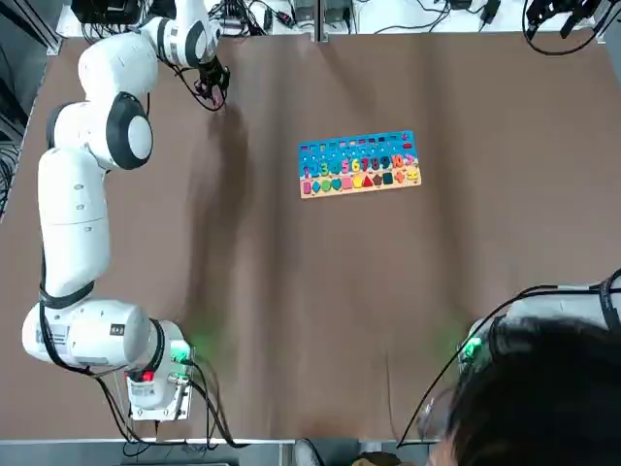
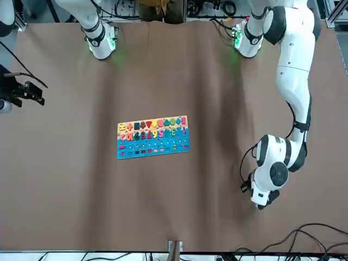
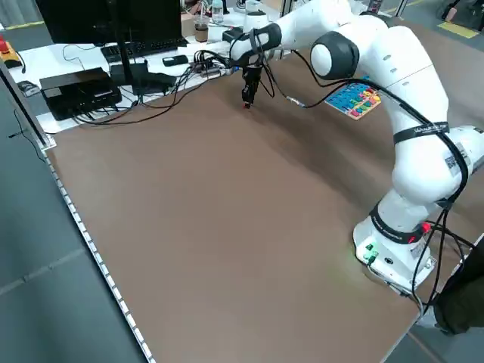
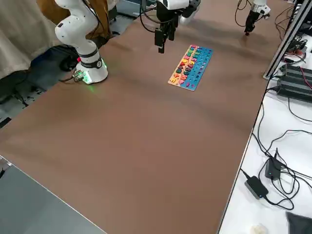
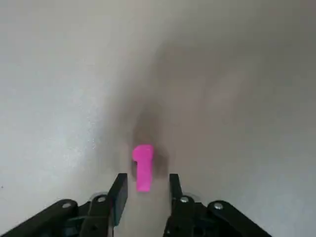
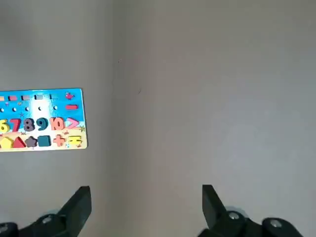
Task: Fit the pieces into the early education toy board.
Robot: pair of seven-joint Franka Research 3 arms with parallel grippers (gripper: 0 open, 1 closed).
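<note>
While part-open, left gripper (image 5: pixel 148 176) near piece (image 5: pixel 143 167).

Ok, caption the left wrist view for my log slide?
Pink peg-like piece on the table, ahead of the left gripper's open fingers.

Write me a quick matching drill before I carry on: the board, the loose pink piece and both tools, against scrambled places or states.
1. toy board
2. loose pink piece
3. left tool
4. right tool

A. open, off to the robot's right of the board
B. ungripped, away from the board
C. one blue band, one pale wooden band
D. open, towards the table's far edge, at the loose piece

Pairs: 1-C, 2-B, 3-D, 4-A
</note>
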